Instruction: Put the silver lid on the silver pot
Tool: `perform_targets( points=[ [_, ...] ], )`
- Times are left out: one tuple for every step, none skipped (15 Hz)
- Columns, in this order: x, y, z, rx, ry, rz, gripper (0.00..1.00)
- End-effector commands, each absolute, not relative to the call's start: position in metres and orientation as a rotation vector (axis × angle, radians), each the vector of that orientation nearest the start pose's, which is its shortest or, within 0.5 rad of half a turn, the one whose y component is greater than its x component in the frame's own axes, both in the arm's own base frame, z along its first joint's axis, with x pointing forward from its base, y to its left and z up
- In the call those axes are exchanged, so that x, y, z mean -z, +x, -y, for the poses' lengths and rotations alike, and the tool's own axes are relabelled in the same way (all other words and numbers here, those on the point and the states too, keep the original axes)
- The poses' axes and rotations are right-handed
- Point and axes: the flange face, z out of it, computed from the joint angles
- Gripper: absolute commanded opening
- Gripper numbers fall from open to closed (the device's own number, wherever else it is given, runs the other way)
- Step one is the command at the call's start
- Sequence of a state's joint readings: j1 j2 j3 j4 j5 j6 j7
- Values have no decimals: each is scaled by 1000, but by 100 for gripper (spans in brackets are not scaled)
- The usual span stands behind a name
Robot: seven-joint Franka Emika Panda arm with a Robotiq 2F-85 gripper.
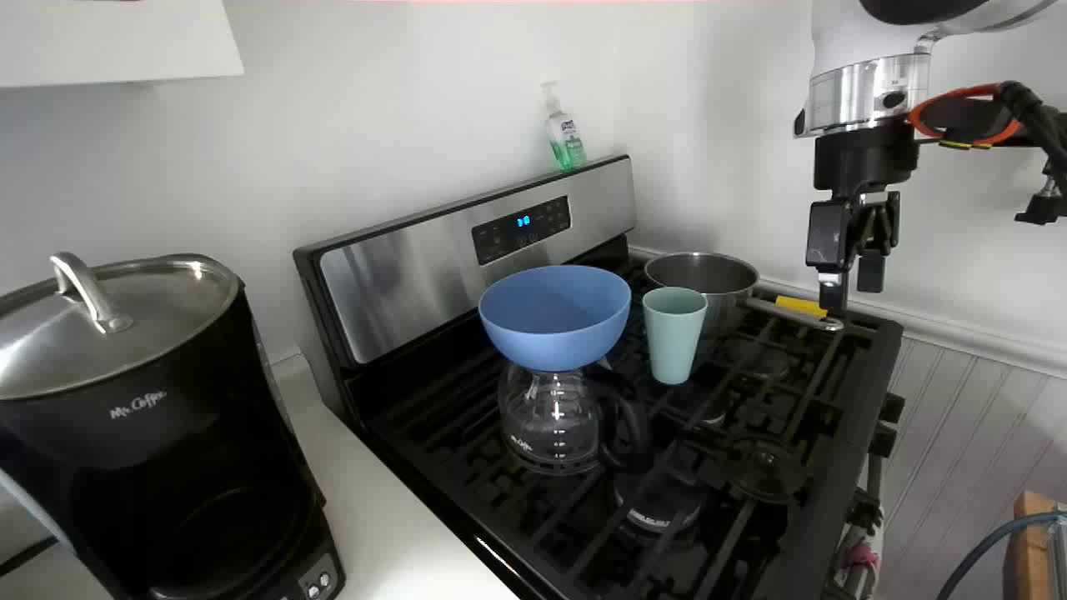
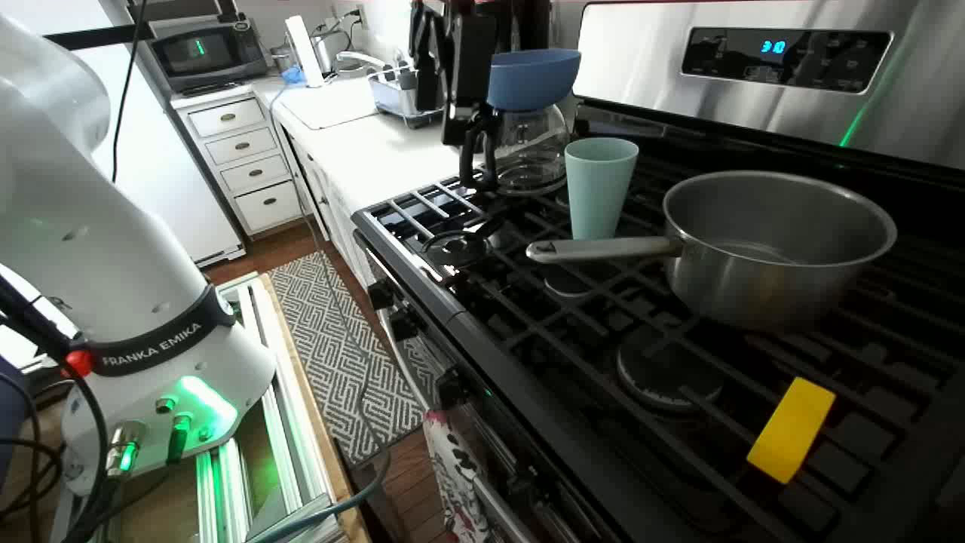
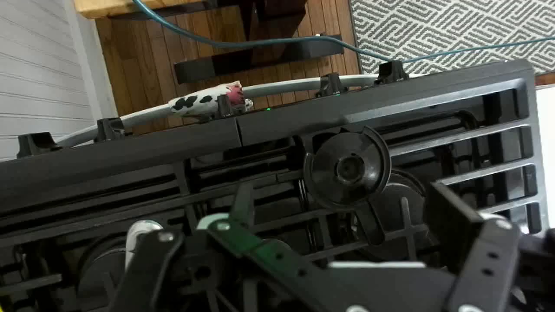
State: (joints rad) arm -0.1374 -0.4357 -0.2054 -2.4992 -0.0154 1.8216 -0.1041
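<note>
The shiny, round silver lid (image 1: pixel 146 323) is lying on the coffee maker (image 1: pixel 167 446); the straight-walled metal saucepan (image 2: pixel 754 290) is standing uncovered; the gripper (image 3: pixel 340 197) is holding its fingers apart.

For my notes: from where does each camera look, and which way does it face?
An exterior view: near the coffee maker, looking along the stove; gripper and wrist show.
An exterior view: at the stove's opposite end, looking past the silver pot toward the microwave; base and gripper show.
Wrist view: on the wrist, facing down at the stove's front edge and floor; fingers show.
Both exterior views share silver pot, bowl, cup and carafe.
</note>
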Motion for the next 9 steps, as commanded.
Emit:
perform_targets(
  points=[
    [-418,357,129,-346,-2983,-305,100],
    [-424,364,126,-245,-2992,-258,100],
    [-431,369,122,-173,-3004,-225,100],
    [-440,379,115,-89,-3038,-155,100],
    [-448,387,108,-34,-3058,-99,100],
    [-457,395,99,34,-3070,-45,100],
    [-467,402,88,103,-3074,6,100],
    [-475,409,77,171,-3077,56,100],
    [-487,416,65,241,-3066,105,100]
  ],
)
